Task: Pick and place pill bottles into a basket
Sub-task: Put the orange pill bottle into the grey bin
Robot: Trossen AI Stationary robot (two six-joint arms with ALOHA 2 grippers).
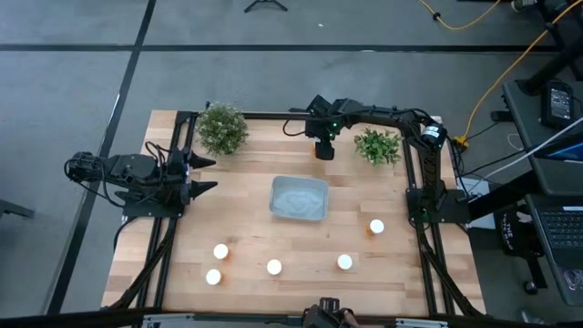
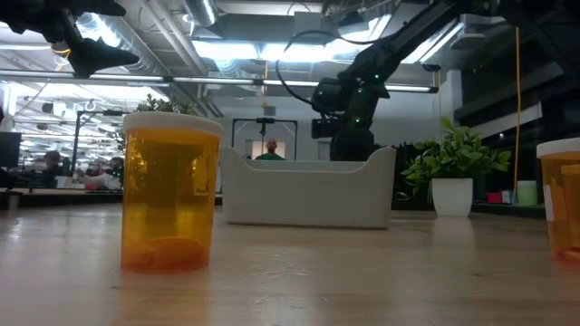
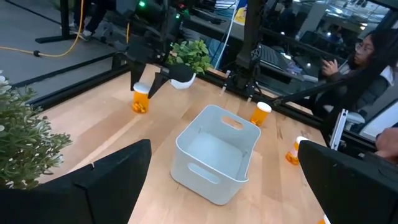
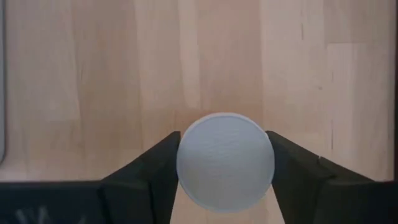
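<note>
Five orange pill bottles with white caps stand on their bases at the near side of the table: [image 1: 376,226], [image 1: 344,261], [image 1: 273,267], [image 1: 220,251], [image 1: 213,276]. The pale grey-blue basket [image 1: 299,198] sits mid-table. My right gripper [image 1: 323,151] is at the far side, beyond the basket, pointing down and shut on a sixth bottle [image 3: 141,99], which the gripper hides in the high view. My left gripper [image 1: 206,174] hangs open and empty above the table's left side, facing the basket [image 3: 214,152]. My right gripper pinches the bottle's round white cap [image 4: 186,155] between its two fingers [image 4: 155,168], one on each side of the rim. The fingers come from above, pointing down. The bottle is upright, and in the left wrist view its base [image 3: 140,109] seems to rest on the table.
Two green potted plants stand at the far edge, one at far left [image 1: 221,128] and one at far right [image 1: 377,146] beside my right gripper. Black frame rails run along the left and right table sides. Bare wood lies between the basket and the near bottles.
</note>
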